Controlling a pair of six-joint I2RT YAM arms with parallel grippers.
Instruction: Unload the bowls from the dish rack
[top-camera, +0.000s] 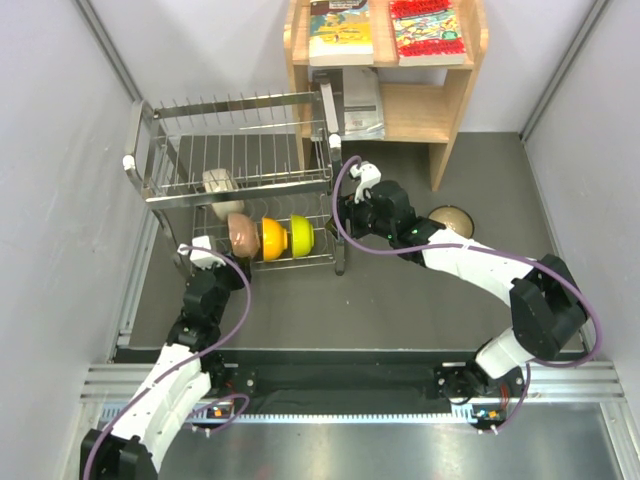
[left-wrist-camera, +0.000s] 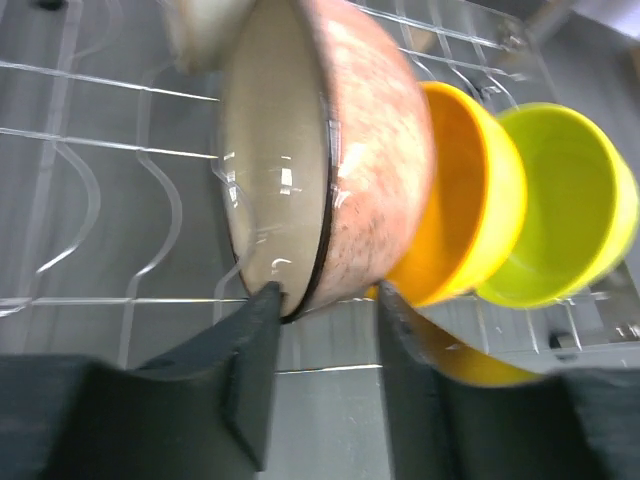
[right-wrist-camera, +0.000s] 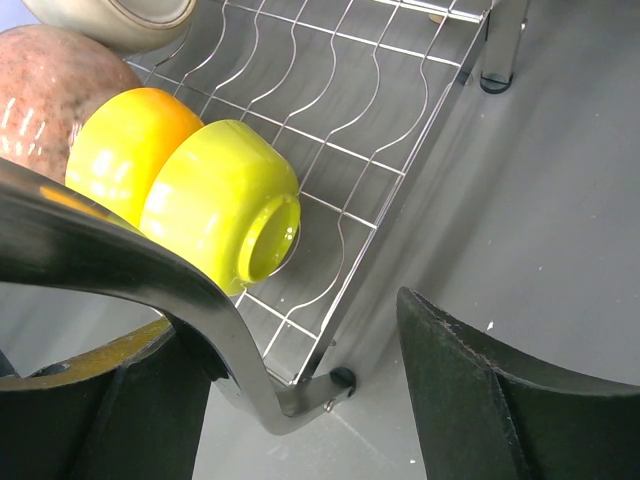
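**Steel rack, glossy bowls: where I'd have pinched**

Grey bench carried the lot, with the two-tier wire dish rack standing at its far left, next to a wooden bookshelf. Four bowls sat in the rack. The cream-white bowl was further back. On the bottom tier three more stood on edge in a row, touching: the pinkish-brown bowl, the orange bowl and the yellow-green bowl. So most of the unloading was left to do, I reckoned.

The left hand had one finger inside the pinkish-brown bowl's lower rim and the other outside its wall. I couldn't tell whether it had actually clamped or was just straddling. The right hand was spread wide on nothing, hanging by the rack's near right corner beside the yellow-green bowl.

Handling-wise, they looked like glazed ceramic: stiff, fairly light, slick and chippable. The rim seemed the only sensible place to grab, with the wall between the fingers. The risk I saw was dragging the orange bowl along, since it leaned right against the pinkish-brown one.
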